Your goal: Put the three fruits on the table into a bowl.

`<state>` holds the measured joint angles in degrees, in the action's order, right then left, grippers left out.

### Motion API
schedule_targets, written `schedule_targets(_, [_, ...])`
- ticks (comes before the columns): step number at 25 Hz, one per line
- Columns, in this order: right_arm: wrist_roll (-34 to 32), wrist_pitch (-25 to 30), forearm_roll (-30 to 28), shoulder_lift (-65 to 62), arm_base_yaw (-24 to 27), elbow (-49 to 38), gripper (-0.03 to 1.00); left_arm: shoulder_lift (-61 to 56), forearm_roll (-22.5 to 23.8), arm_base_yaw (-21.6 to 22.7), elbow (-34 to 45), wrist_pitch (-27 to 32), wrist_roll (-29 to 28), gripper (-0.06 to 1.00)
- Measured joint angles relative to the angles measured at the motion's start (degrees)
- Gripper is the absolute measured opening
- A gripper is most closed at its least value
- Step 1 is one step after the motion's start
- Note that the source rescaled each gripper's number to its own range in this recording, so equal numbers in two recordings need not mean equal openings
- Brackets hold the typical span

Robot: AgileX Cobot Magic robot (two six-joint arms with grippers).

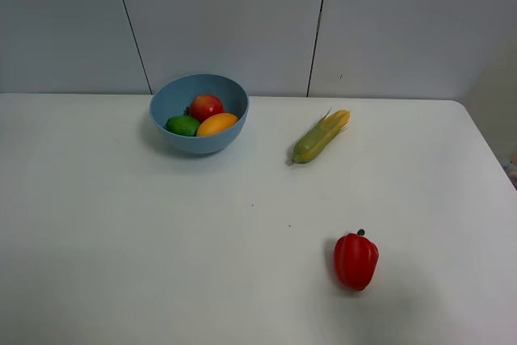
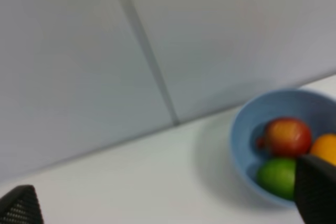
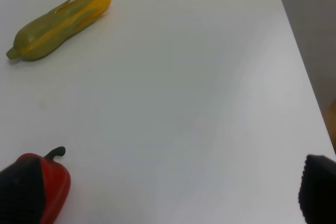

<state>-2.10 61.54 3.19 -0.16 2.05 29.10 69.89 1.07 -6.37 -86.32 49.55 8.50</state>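
Very little of the robot's body is shown. In the exterior high view no part of either arm is seen. In the left wrist view only the tips of the left gripper [image 2: 168, 203] are seen, as two dark, nearly black pieces at the frame's lower corners; a fine cross-hatched, knurled texture is visible on both fingertips [image 2: 315, 192]. In the right wrist view the right gripper [image 3: 168, 192] is seen likewise: two black, rounded fingertips [image 3: 318, 187] with the same dotted, grippy surface. No cables, screws or markings can be made out.
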Motion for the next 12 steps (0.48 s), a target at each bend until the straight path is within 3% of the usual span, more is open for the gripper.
schedule_targets(6, [0.0,0.0,0.0,0.0,0.0,0.0,0.89,-21.0,0.2,5.6,17.7,2.7,-2.4,0.91])
schedule_targets(12, [0.0,0.0,0.0,0.0,0.0,0.0,0.89,-46.2,-0.1,7.3,40.8,2.7,-5.2,0.91])
